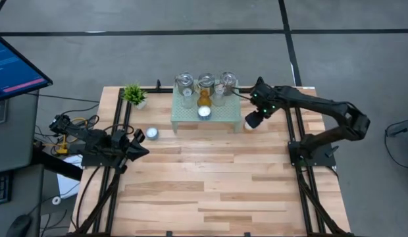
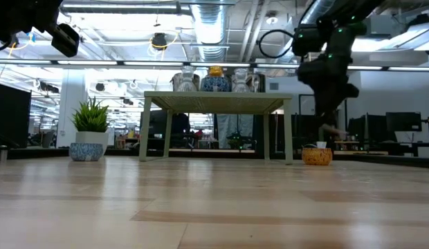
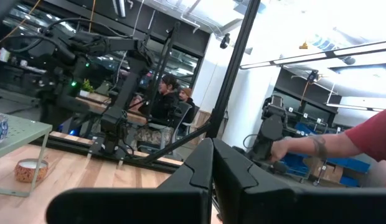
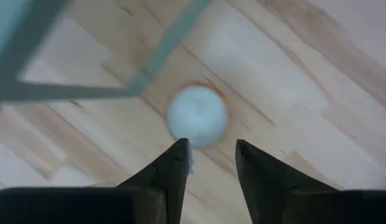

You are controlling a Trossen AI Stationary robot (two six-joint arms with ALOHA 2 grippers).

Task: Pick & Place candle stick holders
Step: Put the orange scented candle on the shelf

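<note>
Wood worktop: my right gripper (image 4: 210, 163) hangs fingers-down, slightly parted, empty, just above the orange tealight cup (image 4: 197, 116) beside the mesh stand (image 1: 203, 117).

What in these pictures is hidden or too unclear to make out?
- Small orange tealight cup: the high view hides it under the right gripper; the right wrist view blurs it.
- Silvery glass jars: too small in the high view to show their contents.
- Left gripper: the low view cuts it off.
</note>
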